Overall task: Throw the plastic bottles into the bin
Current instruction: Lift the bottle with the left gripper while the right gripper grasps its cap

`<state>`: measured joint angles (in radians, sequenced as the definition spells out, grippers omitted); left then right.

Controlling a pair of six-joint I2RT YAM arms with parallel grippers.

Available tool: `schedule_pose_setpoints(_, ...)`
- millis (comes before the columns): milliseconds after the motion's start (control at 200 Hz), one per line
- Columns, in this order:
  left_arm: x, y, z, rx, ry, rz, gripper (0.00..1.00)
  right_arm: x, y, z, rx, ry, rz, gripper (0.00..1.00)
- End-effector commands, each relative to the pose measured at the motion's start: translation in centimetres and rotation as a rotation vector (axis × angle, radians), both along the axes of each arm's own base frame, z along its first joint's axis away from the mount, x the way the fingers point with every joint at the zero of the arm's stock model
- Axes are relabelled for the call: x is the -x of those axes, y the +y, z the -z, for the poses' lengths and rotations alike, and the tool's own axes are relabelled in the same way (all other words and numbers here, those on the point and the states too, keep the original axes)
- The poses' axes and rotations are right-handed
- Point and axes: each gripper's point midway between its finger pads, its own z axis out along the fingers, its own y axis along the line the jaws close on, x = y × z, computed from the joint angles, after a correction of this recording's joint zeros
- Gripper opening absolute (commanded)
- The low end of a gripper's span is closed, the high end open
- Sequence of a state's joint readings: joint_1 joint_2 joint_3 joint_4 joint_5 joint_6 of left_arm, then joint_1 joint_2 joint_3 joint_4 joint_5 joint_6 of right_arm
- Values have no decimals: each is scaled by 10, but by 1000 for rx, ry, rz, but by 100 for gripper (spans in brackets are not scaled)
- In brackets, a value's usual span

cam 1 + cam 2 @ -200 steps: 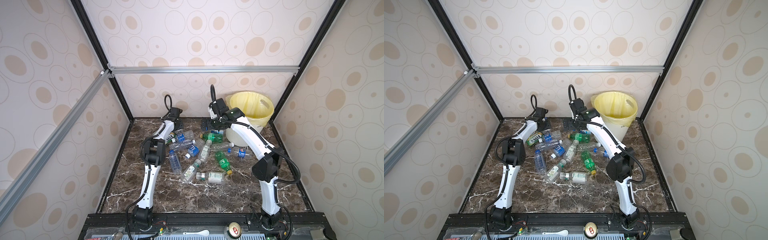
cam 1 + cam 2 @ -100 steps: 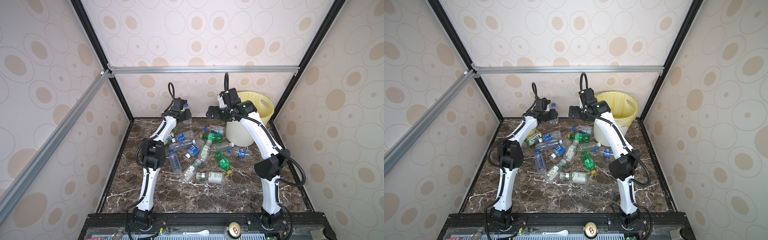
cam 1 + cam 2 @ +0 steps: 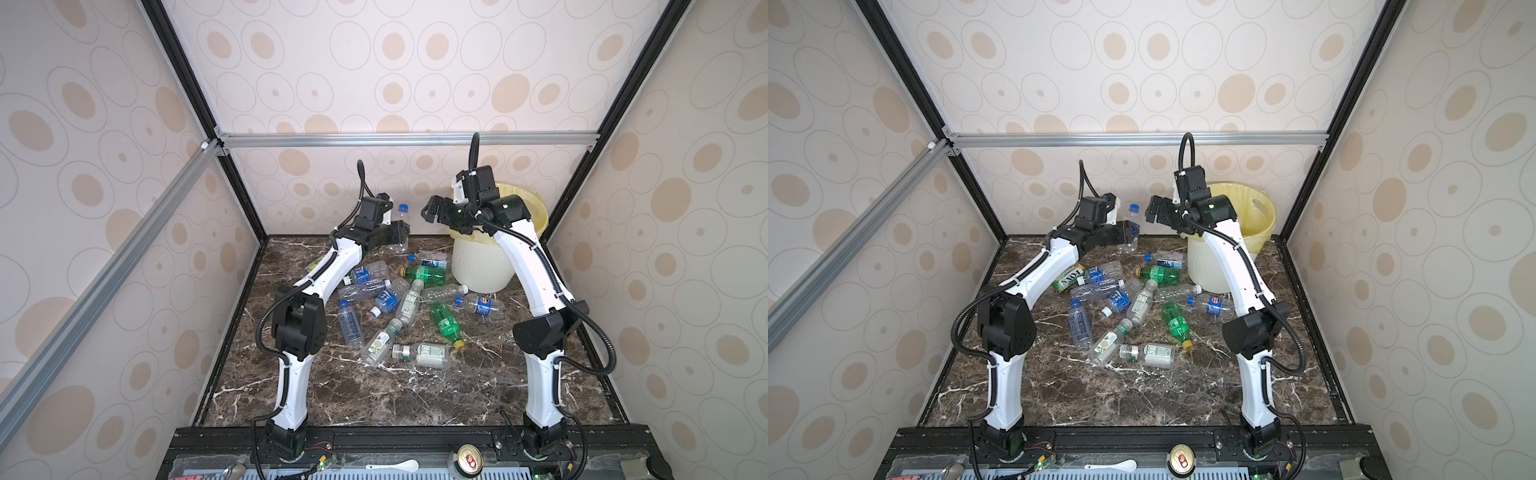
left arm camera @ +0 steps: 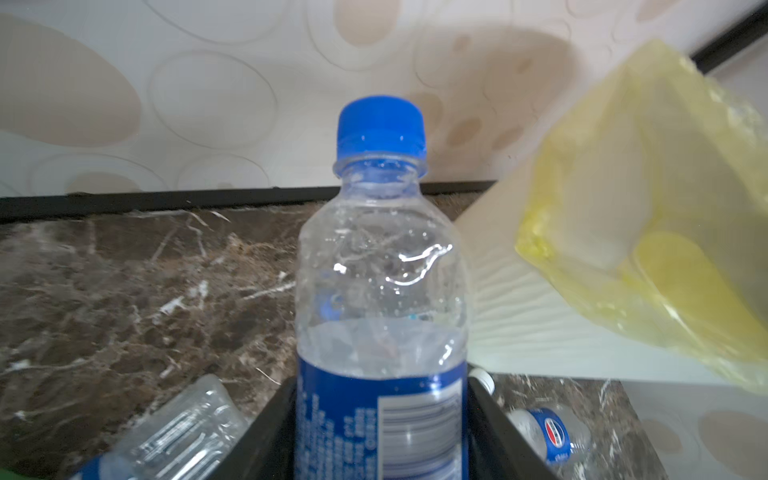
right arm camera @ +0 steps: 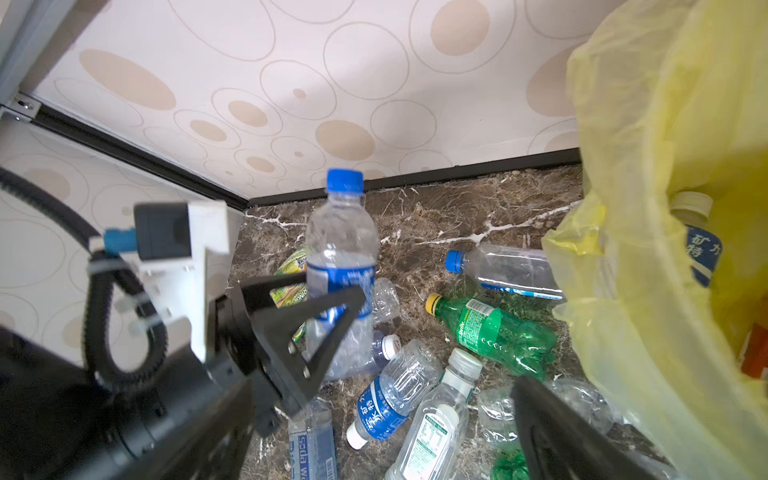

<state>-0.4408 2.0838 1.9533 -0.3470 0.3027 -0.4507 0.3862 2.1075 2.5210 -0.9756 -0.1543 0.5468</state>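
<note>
Nearest, one metal can (image 3: 467,459) sits at the front rail, and beyond it about a dozen plastic bottles (image 3: 409,299) lie on their sides on the marble floor (image 3: 374,399), pointing every way, with one snack packet (image 3: 1069,278) at their left edge. Farther back the left gripper (image 3: 400,236) clamps one blue-capped bottle (image 3: 402,218) upright (cap uppermost) above the floor. The right gripper (image 3: 432,210) gapes empty beside the one bin (image 3: 478,270) in the far right corner, its arm crossing the rim.

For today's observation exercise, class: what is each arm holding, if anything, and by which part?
The left gripper holds the blue-capped clear bottle, jaws on its blue-labelled middle. The right gripper holds nothing, jaws open.
</note>
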Motion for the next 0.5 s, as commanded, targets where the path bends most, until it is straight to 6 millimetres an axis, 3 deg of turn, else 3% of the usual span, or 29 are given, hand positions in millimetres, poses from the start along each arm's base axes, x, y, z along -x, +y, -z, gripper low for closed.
schedule_pose_setpoints(0, 23, -15, -40, 20, -127, 71, 58, 1, 2, -14, -65, -5, 4, 100)
schedule_pose_setpoints(205, 56, -24, -55, 17, -174, 121, 58, -4, 1, -5, -97, 32, 12, 96)
schedule_pose_setpoints(495, 71, -35, -67, 20, -214, 163, 58, -6, 7, 4, -125, 65, -1, 89)
